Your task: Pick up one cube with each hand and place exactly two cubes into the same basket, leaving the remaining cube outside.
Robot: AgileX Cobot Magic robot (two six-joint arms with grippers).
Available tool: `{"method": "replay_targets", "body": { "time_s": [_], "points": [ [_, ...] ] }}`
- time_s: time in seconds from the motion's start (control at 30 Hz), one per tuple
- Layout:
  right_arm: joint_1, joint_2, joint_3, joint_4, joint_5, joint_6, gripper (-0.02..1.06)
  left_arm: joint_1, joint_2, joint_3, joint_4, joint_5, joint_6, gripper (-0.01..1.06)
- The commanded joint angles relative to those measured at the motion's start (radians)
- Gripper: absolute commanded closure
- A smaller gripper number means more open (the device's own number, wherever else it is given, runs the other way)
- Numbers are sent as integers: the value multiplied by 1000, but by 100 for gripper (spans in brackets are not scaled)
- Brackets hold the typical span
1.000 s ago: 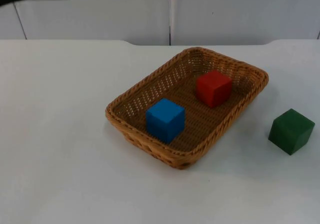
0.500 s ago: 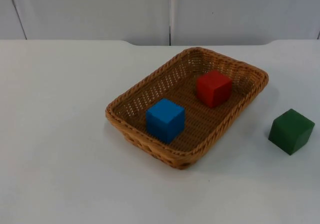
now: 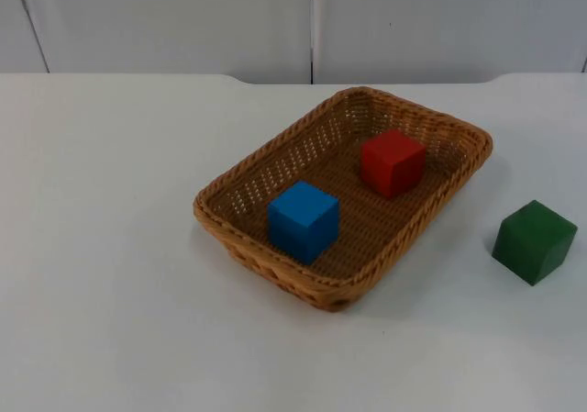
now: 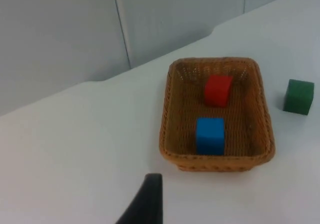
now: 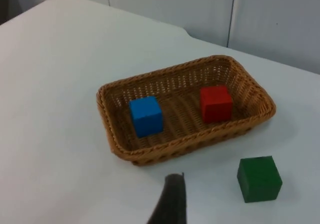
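A brown wicker basket (image 3: pixel 198 208) sits mid-table. Inside it are a blue cube (image 3: pixel 304 220) at the near end and a red cube (image 3: pixel 393 161) at the far end. A green cube (image 3: pixel 535 241) rests on the table to the basket's right, apart from it. In the left wrist view, my left gripper (image 4: pixel 147 201) is drawn back above bare table, well short of the basket (image 4: pixel 165 129), blue cube (image 4: pixel 209 135) and red cube (image 4: pixel 218 90). My right gripper (image 5: pixel 172 199) hovers back from the basket (image 5: pixel 107 129), with the green cube (image 5: pixel 259 178) beside it. Neither holds anything that I can see.
White table top (image 3: pixel 110 247) spreads wide to the basket's left and front. The grey partition wall (image 3: pixel 183 17) closes off the far edge. Both arms are still moving, pulled back from the objects.
The dark left arm that showed at the top view's upper left corner one second ago has withdrawn from sight. The cubes and basket have not moved.
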Motion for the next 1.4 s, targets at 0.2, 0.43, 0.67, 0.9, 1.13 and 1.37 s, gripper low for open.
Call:
{"method": "replay_targets", "body": {
  "time_s": [0.2, 0.43, 0.67, 0.9, 1.13, 1.37],
  "points": [
    [-3, -116, 33, -1, 53, 43, 33, 3, -146, 5, 68, 108, -82, 12],
    [-3, -213, 55, -3, 78, 43, 33, 3, -281, 5, 116, 151, -123, 12],
    [-3, -285, 55, -9, 138, 43, 33, 3, -307, 28, 146, 176, -179, 12],
    [-3, -340, 55, -39, 174, 43, 33, 3, -307, 156, 155, 169, -179, 12],
    [-3, -340, 55, -107, 271, 95, 33, 3, -307, 235, 205, 193, -187, 12],
    [-3, -340, 69, -131, 275, 96, 33, 3, -307, 237, 219, 189, -206, 12]
  ]
}}
